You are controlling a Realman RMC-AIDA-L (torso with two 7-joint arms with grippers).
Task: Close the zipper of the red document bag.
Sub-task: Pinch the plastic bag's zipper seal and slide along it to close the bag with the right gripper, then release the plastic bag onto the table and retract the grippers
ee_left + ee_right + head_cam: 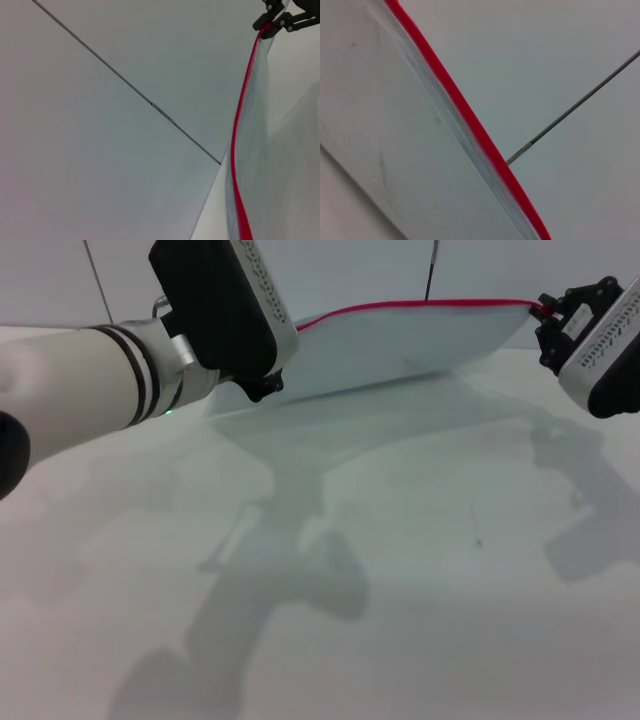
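Note:
The red document bag (400,340) is a translucent pale pouch held up on its long edge above the table, tilted. Its zipper (420,303), a thin bright red strip, runs along the top edge. My left gripper (262,385) is at the bag's left end, shut on the pouch's upper corner, with its black body covering that end. My right gripper (546,312) is at the right end, pinching the end of the red strip. In the left wrist view the zipper (240,125) runs away to the right gripper (272,22). The right wrist view shows the zipper (465,115) and the bag (395,140) close up.
A white table (420,570) lies under the bag, carrying the shadows of both arms. A thin dark seam (150,102) crosses the pale surface behind the bag, and the same kind of seam (570,107) shows in the right wrist view.

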